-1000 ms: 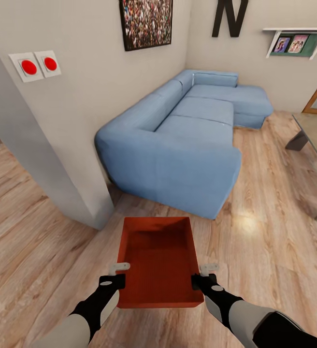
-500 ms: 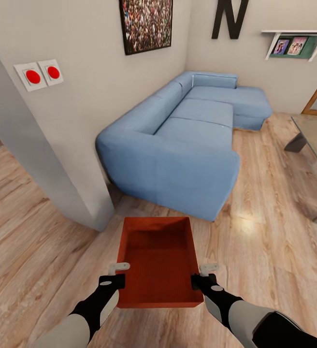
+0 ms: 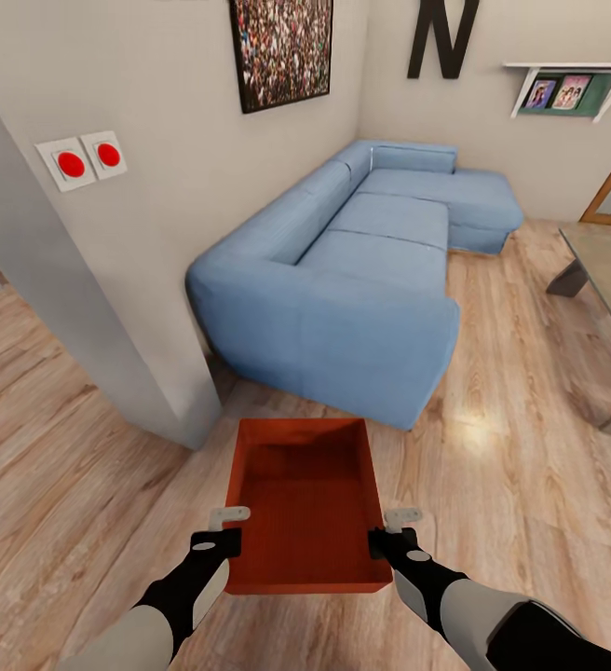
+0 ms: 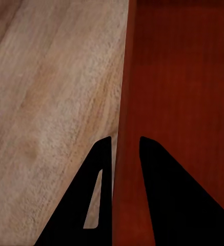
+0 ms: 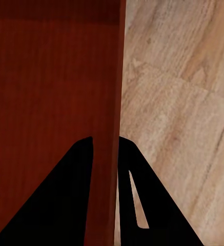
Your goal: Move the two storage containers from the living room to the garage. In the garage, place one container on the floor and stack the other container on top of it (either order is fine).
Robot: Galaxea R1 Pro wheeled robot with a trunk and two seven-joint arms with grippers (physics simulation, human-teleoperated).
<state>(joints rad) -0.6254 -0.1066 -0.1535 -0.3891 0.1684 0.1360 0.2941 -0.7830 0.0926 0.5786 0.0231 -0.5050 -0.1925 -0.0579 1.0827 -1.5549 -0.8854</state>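
Note:
One orange-red storage container (image 3: 305, 508) hangs in front of me above the light wood-plank floor of the living room, open side up and empty. My left gripper (image 3: 228, 529) is shut on its left wall, and in the left wrist view the two dark fingers straddle that thin wall (image 4: 123, 154). On the opposite side my right gripper (image 3: 386, 529) is shut on the right wall, whose edge (image 5: 109, 148) runs between the fingers in the right wrist view. I see just this one container.
A blue sectional sofa (image 3: 343, 270) stands straight ahead against the pale wall. A grey wall corner (image 3: 110, 345) juts out at the left, with two red-button switches (image 3: 89, 159) on it. A low table (image 3: 608, 280) sits at the right. Open plank floor lies left and right.
The whole view has shifted slightly: the sofa and the wall switches sit a little further down and right in the picture. Both grippers and the container hold the same place.

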